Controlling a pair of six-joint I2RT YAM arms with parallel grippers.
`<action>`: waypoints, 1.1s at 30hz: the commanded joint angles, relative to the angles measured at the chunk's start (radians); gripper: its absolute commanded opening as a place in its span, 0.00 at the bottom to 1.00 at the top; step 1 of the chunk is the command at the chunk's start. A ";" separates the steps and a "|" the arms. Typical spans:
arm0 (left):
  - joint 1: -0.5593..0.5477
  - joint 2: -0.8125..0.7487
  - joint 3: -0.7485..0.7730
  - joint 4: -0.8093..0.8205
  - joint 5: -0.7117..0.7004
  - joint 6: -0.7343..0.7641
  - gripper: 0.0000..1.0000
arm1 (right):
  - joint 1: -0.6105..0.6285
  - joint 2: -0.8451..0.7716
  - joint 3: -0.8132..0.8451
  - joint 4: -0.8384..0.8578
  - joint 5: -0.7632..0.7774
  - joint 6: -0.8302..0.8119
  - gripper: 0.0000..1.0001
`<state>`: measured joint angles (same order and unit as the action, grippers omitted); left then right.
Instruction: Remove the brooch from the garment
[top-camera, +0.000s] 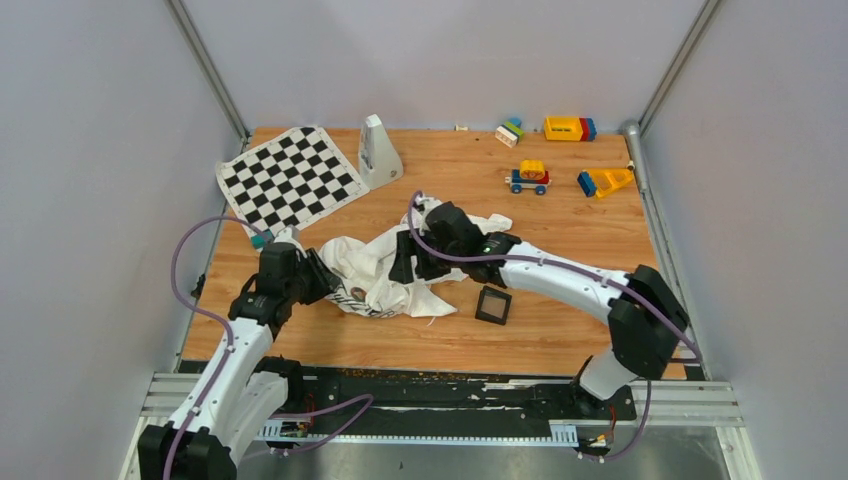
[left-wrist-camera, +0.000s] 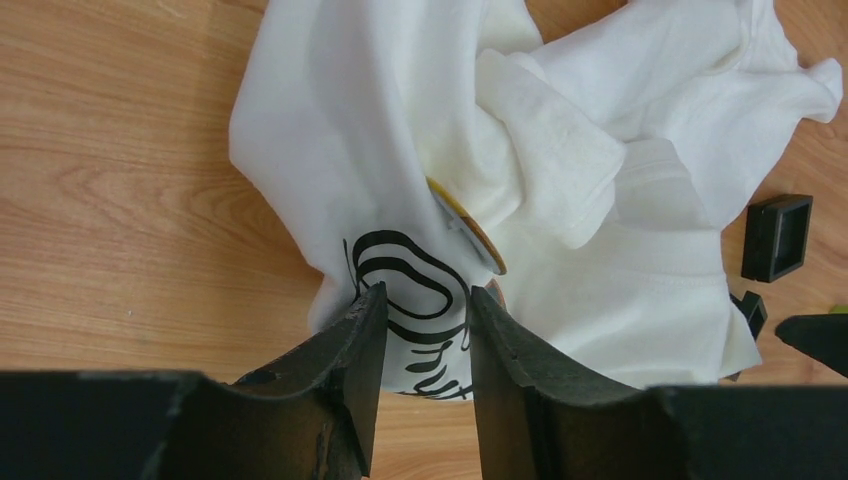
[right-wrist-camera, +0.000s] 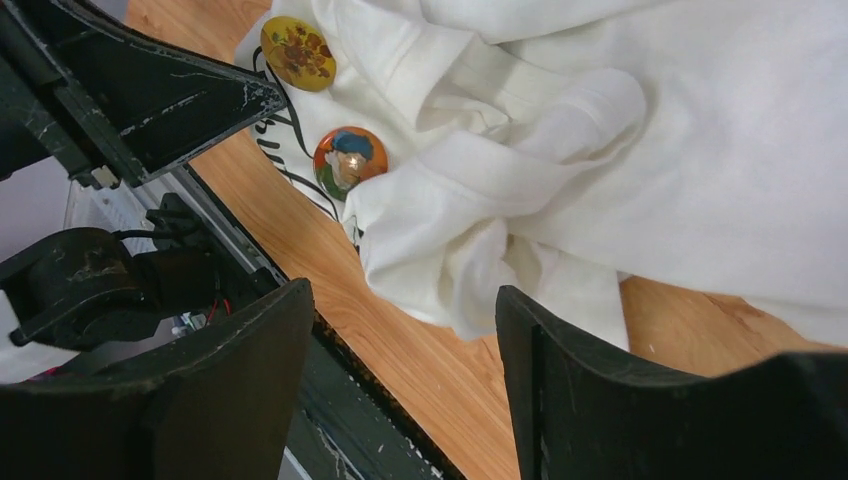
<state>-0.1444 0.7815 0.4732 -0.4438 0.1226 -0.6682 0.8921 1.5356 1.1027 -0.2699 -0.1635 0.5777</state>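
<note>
The garment (top-camera: 365, 258), a white T-shirt with black script, lies crumpled mid-table. Two round brooches are pinned near its printed edge: a yellow brooch (right-wrist-camera: 298, 52) and an orange-and-blue brooch (right-wrist-camera: 350, 160). In the left wrist view the yellow brooch (left-wrist-camera: 466, 226) shows edge-on, just past the fingertips. My left gripper (left-wrist-camera: 425, 296) is at the shirt's left end (top-camera: 322, 276). Its jaws are partly apart, straddling the printed fold (left-wrist-camera: 420, 330). My right gripper (right-wrist-camera: 400, 290) hangs wide open over the shirt's near edge (top-camera: 412, 262), with nothing between its fingers.
A black square frame (top-camera: 493, 305) lies just right of the shirt (left-wrist-camera: 777, 237). A chequered mat (top-camera: 290, 177) and a white wedge-shaped object (top-camera: 378, 152) are at the back left. Toys (top-camera: 528, 177) sit at the back right. The table's front edge and black rail (right-wrist-camera: 330, 380) run in front of the shirt.
</note>
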 joint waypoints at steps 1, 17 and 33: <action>-0.003 -0.037 -0.020 0.020 -0.029 -0.036 0.41 | 0.041 0.125 0.148 -0.049 0.085 0.000 0.69; -0.003 -0.039 -0.075 0.060 -0.002 -0.060 0.03 | 0.041 0.127 0.182 -0.063 0.123 0.004 0.00; -0.110 -0.109 0.177 -0.128 -0.007 0.013 0.47 | 0.022 -0.185 0.103 -0.062 0.137 -0.090 0.00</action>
<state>-0.2398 0.7101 0.5430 -0.4896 0.1593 -0.6891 0.9195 1.3846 1.2221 -0.3588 -0.0521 0.5297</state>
